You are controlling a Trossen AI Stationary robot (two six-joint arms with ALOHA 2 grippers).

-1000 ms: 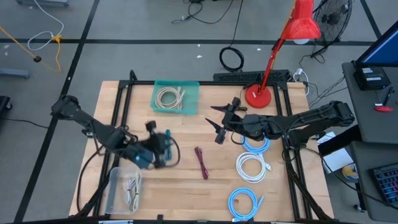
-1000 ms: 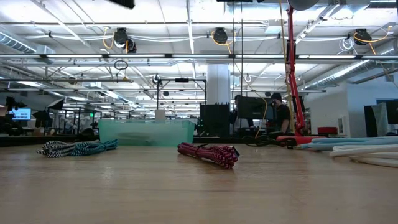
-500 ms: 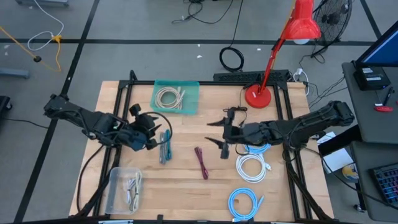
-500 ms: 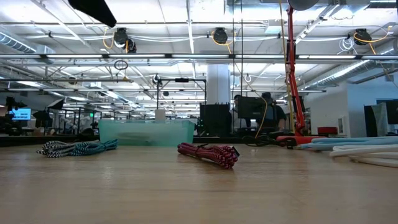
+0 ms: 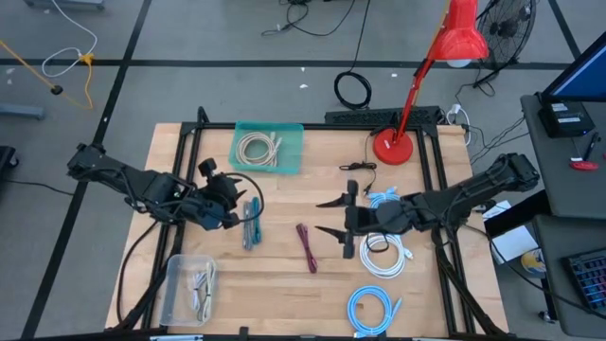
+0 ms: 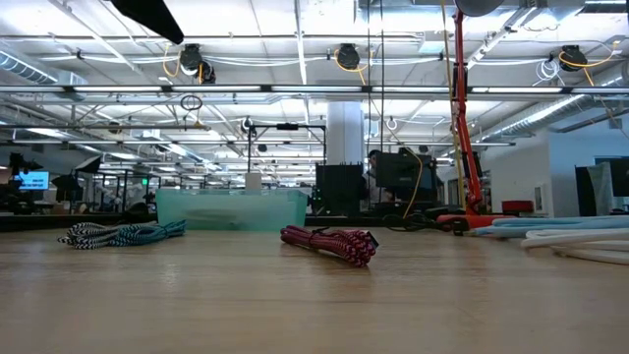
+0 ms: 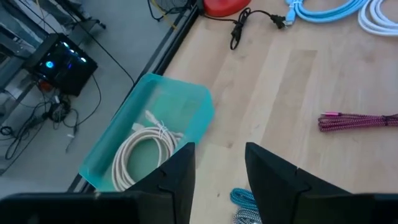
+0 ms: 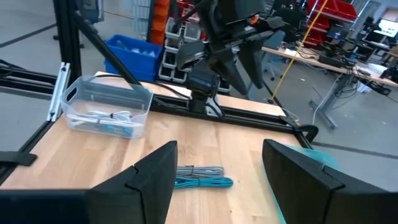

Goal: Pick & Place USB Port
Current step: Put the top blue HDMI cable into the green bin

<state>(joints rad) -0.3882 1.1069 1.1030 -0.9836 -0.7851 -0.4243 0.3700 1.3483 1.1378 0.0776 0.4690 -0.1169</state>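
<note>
A bundled teal-and-black cable (image 5: pixel 251 225) lies flat on the wooden table, left of centre. My left gripper (image 5: pixel 232 208) hovers just to its left, open and empty; in its wrist view the cable's end (image 7: pixel 242 202) shows below the fingers (image 7: pixel 219 155). A magenta braided cable (image 5: pixel 307 248) lies at the centre. To its right my right gripper (image 5: pixel 329 216) hangs wide open, pointing toward the table's left, with nothing between its fingers (image 8: pixel 217 155).
A teal bin (image 5: pixel 294 152) holding a white cable stands at the far left. A clear bin (image 5: pixel 175 284) with cables sits at the near left. A white coil and two blue coils lie near right. A red lamp base (image 5: pixel 391 147) stands at the far right.
My left gripper has drawn back from above the teal-and-black cable toward the table's far left and then stopped; the cable lies uncovered on the wood. My right gripper has swung toward the near edge, closer to the magenta cable, staying wide open.
</note>
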